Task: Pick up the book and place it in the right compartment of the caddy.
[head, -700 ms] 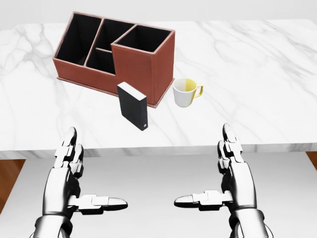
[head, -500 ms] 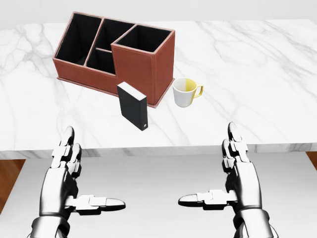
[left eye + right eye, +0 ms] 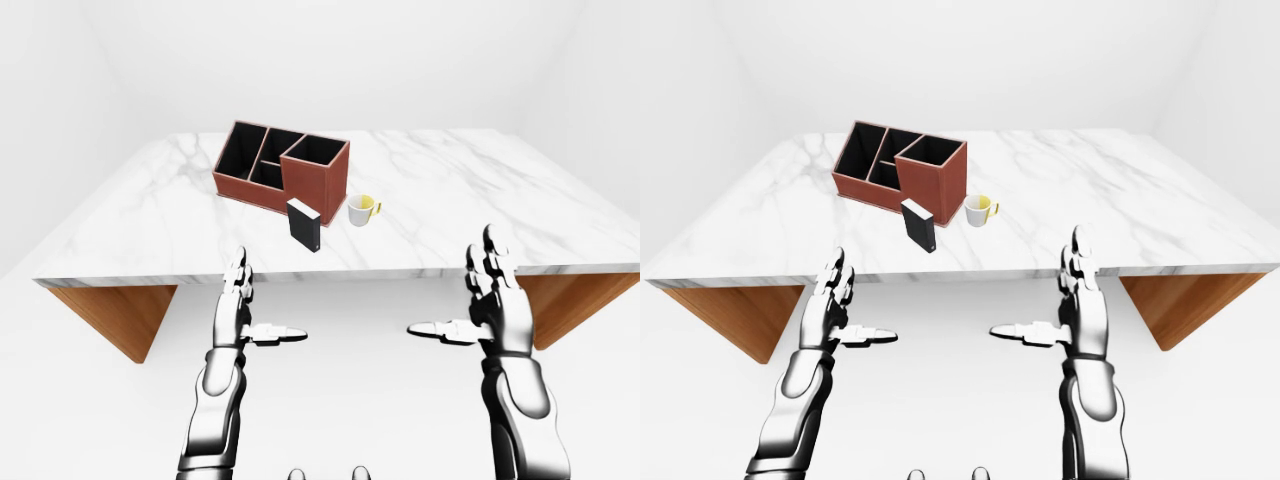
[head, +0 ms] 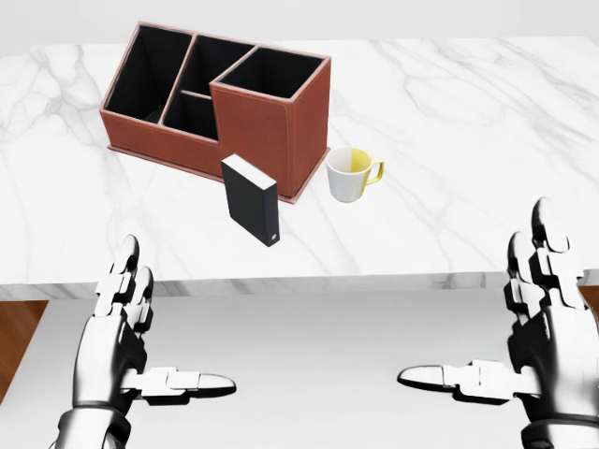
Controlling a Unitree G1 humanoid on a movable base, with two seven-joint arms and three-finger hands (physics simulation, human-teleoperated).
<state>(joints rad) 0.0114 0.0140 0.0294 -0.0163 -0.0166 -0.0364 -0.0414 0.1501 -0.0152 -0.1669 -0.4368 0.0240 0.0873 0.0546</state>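
Book [image 4: 251, 199], black and upright, is seen on the marble surface [image 4: 468, 122] just below the brown caddy [image 4: 220, 103], with a white mug [image 4: 348, 175] to the book's right. Left hand [image 4: 122, 323] and right hand [image 4: 538, 318] are held open, empty, below the book and off the surface.

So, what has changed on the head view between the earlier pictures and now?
The right hand moved toward the right edge of the head view, fingers open. It took hold of nothing. The left hand moved only slightly and is open too. The book stands as before below the caddy, with the mug to its right on the marble table. The camera did not shift.
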